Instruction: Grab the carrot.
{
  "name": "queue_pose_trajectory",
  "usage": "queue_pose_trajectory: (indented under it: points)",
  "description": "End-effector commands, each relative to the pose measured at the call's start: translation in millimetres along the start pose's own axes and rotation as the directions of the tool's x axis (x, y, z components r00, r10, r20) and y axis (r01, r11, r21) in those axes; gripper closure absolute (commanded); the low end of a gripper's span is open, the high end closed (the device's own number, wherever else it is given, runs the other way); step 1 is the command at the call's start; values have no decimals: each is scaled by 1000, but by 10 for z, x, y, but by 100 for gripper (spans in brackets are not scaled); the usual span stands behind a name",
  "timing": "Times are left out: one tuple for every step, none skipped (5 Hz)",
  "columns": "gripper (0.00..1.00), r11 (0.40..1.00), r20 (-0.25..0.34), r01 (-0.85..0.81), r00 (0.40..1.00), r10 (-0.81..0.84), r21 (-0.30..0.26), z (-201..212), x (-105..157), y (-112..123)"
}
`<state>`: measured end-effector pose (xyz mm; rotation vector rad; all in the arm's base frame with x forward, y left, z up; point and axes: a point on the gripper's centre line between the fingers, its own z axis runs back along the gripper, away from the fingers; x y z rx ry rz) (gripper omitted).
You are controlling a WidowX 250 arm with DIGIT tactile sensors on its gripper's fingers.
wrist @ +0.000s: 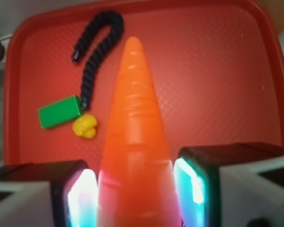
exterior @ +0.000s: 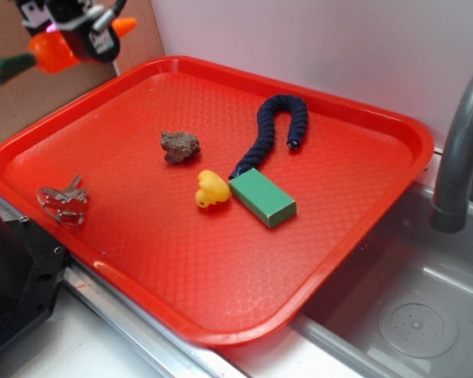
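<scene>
Item 1, the carrot (exterior: pixel 51 51): I see it lifted clear of the red tray (exterior: pixel 363 118), up at the top left corner of the exterior view. Its long axis runs roughly level with a slight tilt. The dark green stem end points left and a little down; the orange tip pokes out on the right side of the pincer, pointing right and slightly up. In the wrist view the carrot (wrist: pixel 132 142) runs straight up the middle of the frame, tapered tip farthest from the camera, thick part nearest.

Item 2, the pincer (exterior: pixel 72 35): clenched on the carrot. In the wrist view I see the two lit pads (wrist: pixel 81 196) pressed against the thick orange body from either side, one to the left and one to the right. The carrot crosses between them, with the stem sticking out one side and the tip out the other.

Item 3, tray contents, all lying on the tray floor well below the carrot:
- yellow duck (exterior: pixel 211 189), touching the green block's near corner
- green block (exterior: pixel 262 197), just right of the duck
- dark blue rope (exterior: pixel 277 130), bent in a hook, one end by the green block
- brown lump (exterior: pixel 179 146), left of the rope
- clear plastic piece (exterior: pixel 63 202), near the tray's left edge

Item 4, surroundings: a grey faucet (exterior: pixel 461 150) and a sink (exterior: pixel 418 315) to the tray's right.
</scene>
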<state>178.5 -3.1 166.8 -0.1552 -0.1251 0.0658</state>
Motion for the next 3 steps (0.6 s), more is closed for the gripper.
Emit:
queue_pose_trajectory:
  points:
    - [100,999,2,35,999,-35,9,251,80,45]
    - [100,999,27,47,999,-47,5,346,20,44]
    - [100,998,50,59,997,-60,26,347,-7,51]
